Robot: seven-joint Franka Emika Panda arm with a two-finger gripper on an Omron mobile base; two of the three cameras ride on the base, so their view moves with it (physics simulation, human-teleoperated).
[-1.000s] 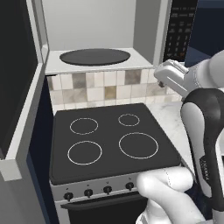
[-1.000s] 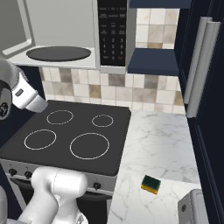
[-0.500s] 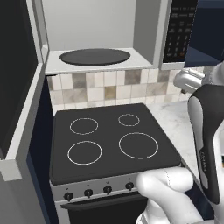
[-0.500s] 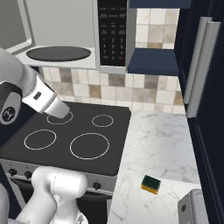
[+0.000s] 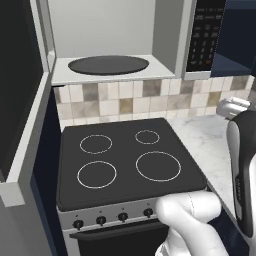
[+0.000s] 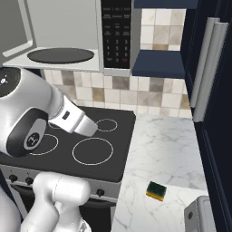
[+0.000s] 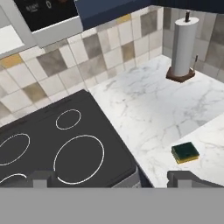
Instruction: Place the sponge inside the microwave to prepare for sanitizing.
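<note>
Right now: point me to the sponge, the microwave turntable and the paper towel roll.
sponge [image 7: 185,152]: hand view, on its dark green top.
microwave turntable [image 5: 108,64]: left base view, centre of the dark disc.
paper towel roll [image 7: 184,45]: hand view, middle of the white roll.

Both base views face the stove [image 5: 127,160]; hand view overlooks it.

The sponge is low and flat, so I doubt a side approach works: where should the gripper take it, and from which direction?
Likely from straight above. The sponge lies flat on the marble counter, green layer up, nothing beside it. Close the fingers on its two long yellow sides, across the short width. The gripper is open.
</note>
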